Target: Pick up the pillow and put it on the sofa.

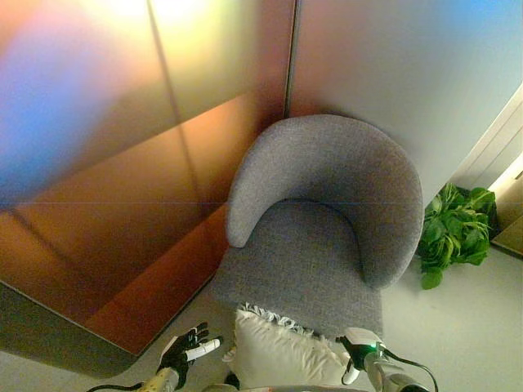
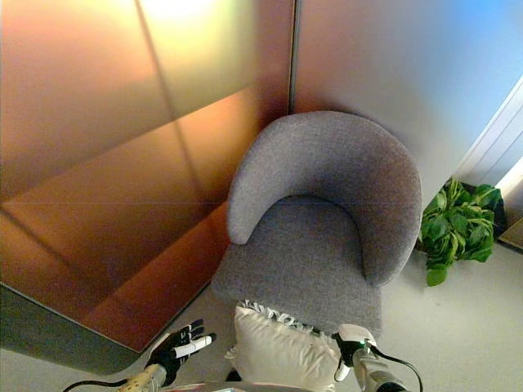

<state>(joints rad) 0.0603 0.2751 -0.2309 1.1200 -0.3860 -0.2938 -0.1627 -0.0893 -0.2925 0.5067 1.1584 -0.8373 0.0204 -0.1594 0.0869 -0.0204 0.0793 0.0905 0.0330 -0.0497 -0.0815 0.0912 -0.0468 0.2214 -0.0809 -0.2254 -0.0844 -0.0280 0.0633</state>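
Right at the bottom edge, a white pillow [image 1: 282,353] with a fringed top edge is seen propped against the front of the seat of a grey armchair [image 1: 323,212], so it's not up on the cushion, just leaning at the lower front of it. The left hand [image 1: 186,351] is seen just beside the pillow's left side, apart from it by a small gap, with the fingers stretched out fairly straight and nothing held in them. The right hand [image 1: 357,349] is found at the pillow's right edge, touching or very nearly touching the corner; whether its fingers are curled round the fabric or just resting there can't be told from either view. Further back, the armchair's rounded backrest is tucked into a corner where a glossy brown wall panel [image 1: 139,188] on the left meets a plain grey wall [image 1: 392,73]. Off to the right of the chair, a leafy green plant [image 1: 453,231] is seen on the pale floor [image 1: 466,327].
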